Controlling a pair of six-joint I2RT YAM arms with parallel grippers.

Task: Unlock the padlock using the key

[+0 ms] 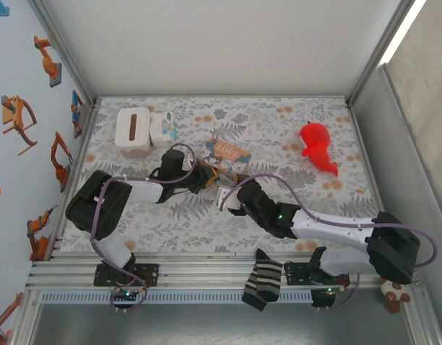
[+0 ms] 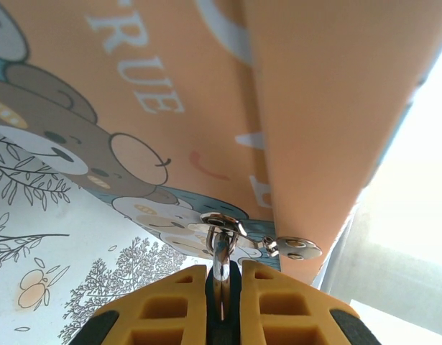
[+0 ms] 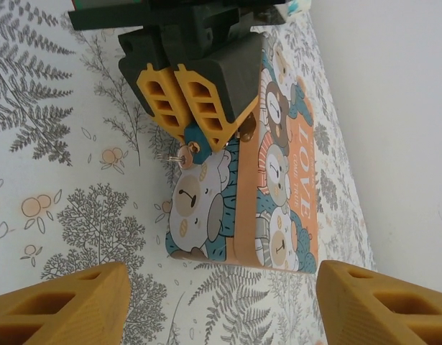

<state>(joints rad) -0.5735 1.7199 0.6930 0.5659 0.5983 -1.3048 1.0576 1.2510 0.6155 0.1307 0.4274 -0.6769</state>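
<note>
The left end effector [image 2: 222, 267] is pinched nearly closed on a thin silvery bit of metal. I take that for the shackle of the padlock [image 3: 195, 137], whose blue body peeks out right at its fingertips, hard against the "LOVE" box [image 3: 278, 187]. A silvery sliver just beside those tips may be the key [image 3: 169, 157], though I can't be sure. The right end effector [image 3: 222, 267] hangs spread wide and empty, with the box ahead of it. My worry is that everything's tiny. A slightly off approach could nudge the box, twist the lock free, or flick the key onto the table [image 3: 62, 144].
</note>
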